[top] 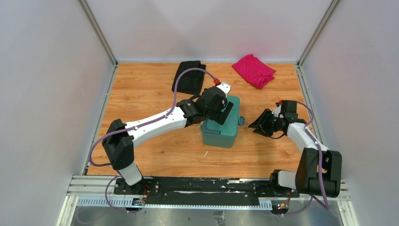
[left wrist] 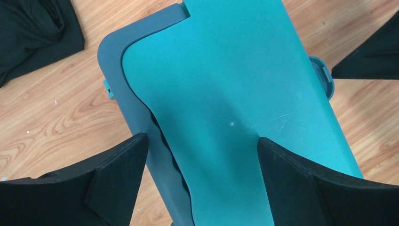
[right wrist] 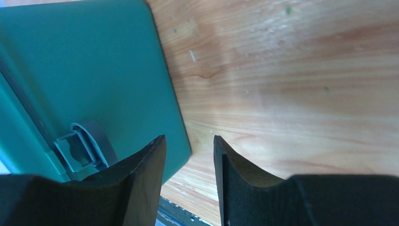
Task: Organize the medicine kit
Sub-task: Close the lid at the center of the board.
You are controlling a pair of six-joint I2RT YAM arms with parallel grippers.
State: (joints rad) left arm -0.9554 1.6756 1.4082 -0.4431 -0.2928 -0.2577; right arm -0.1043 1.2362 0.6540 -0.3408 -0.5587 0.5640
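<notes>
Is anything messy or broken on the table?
Nothing looks broken. The medicine kit sits a bit crooked on the table, and its lid shows faint scratches. The pink cloth lies rumpled at the far edge.

- Looks like a robot lab test cell, not anyone's home.
- Plain white panels (top: 47,94) box in the table (top: 155,155) on three sides, held by aluminium posts (top: 100,35) at its far corners.
- Slotted metal rail (top: 89,184) along the table's near edge, two robot arms (top: 155,123) bolted to it, purple cables (top: 174,92) looping off them.
</notes>
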